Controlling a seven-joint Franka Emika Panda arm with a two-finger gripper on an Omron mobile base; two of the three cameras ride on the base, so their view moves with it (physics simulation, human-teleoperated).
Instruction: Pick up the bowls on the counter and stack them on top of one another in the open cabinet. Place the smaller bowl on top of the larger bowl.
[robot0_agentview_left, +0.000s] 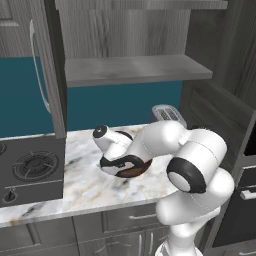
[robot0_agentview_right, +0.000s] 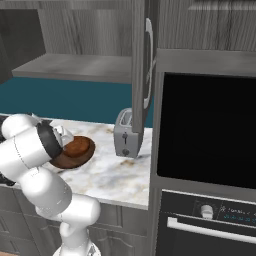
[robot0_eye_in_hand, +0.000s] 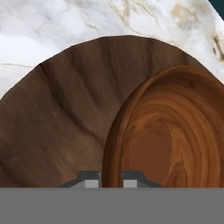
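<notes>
In the hand view the smaller bowl (robot0_eye_in_hand: 170, 135), reddish-brown with swirled grain, lies over the right part of the larger bowl (robot0_eye_in_hand: 61, 113), which is wide and dark brown. My gripper (robot0_eye_in_hand: 111, 180) has its two fingertips close together astride the small bowl's near rim, shut on it. In the right base view the small bowl (robot0_agentview_right: 75, 146) sits in the larger bowl (robot0_agentview_right: 72, 162) on the counter (robot0_agentview_right: 115, 175), half behind my arm. From the left base view the hand covers most of the bowls (robot0_agentview_left: 134, 171). Up above them is the open cabinet's bare grey shelf (robot0_agentview_left: 135, 70).
The cabinet door (robot0_agentview_left: 52, 75) with its curved handle hangs open above the counter's left part. A silver toaster (robot0_agentview_right: 127, 135) stands at the back right of the bowls. The dark stovetop (robot0_agentview_left: 30, 167) is to the left, a black oven (robot0_agentview_right: 205, 130) to the right.
</notes>
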